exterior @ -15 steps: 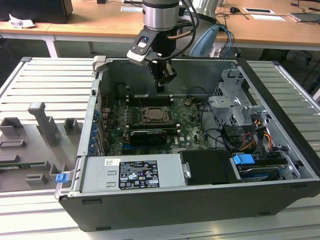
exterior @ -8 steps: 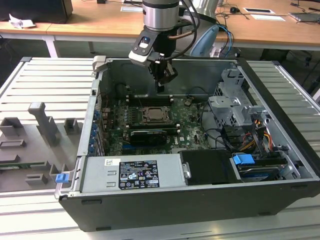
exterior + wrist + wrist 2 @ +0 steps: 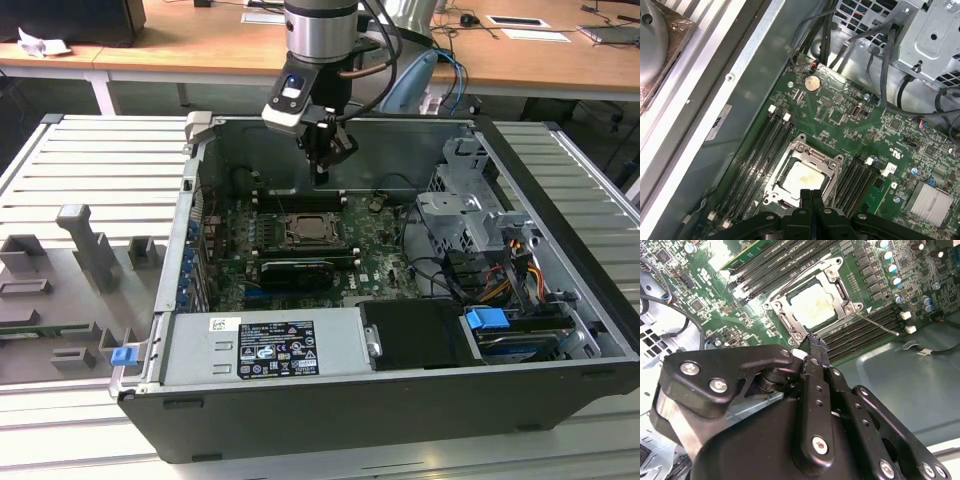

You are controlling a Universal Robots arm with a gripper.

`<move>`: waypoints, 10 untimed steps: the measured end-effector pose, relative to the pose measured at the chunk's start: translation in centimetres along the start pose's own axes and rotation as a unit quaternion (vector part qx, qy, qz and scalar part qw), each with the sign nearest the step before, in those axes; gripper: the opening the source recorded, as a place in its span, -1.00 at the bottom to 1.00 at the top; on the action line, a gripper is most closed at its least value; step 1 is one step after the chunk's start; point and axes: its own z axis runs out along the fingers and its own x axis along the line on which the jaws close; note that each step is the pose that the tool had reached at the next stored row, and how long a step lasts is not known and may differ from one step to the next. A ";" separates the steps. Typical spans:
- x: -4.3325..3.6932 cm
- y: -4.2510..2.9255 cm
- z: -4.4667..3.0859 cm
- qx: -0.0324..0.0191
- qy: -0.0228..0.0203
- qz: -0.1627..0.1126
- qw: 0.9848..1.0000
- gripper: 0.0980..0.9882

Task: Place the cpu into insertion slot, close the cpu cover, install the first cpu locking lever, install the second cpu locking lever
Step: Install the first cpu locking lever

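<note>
Nearest in the exterior view, the power supply (image 3: 190,350) sits along the near side of the open case (image 3: 300,440) on the slatted worktop (image 3: 90,170). Beyond it, mid-board, the cpu (image 3: 805,177) lies in the slot (image 3: 832,174). Its pale face shows through the cover (image 3: 801,149), which looks folded down over it. Farther on, the end effector (image 3: 322,165) hangs above the board near the far wall, fingers pressed together and holding nothing. In both wrist views its tip points just beside the socket's edge. In the second wrist view a thin lever (image 3: 880,325) sticks out free over the memory slots (image 3: 860,335), so the locking seems not yet done. I judge the risks as follows. The lever is a slim, springy wire, and closed fingers pushing it could slide off and strike the memory slots or the small board parts close by. If the cover is not fully flat, forcing a lever could tilt the cpu and stress the socket contacts. The cables (image 3: 440,275) at the exterior view's right look well apart from the arm.
</note>
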 end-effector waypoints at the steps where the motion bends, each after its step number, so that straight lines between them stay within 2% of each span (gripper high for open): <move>1: 0.00 0.00 0.00 0.000 0.000 0.000 1.000 -0.98; 3: -0.01 -0.01 -0.05 0.000 0.000 -0.002 1.000 -0.98; 5: -0.01 0.00 -0.06 0.000 0.001 -0.016 1.000 -0.98; 7: -0.01 -0.01 -0.06 -0.002 0.002 -0.047 0.999 -0.98; 10: -0.01 -0.01 -0.05 -0.003 0.004 -0.077 0.997 -0.98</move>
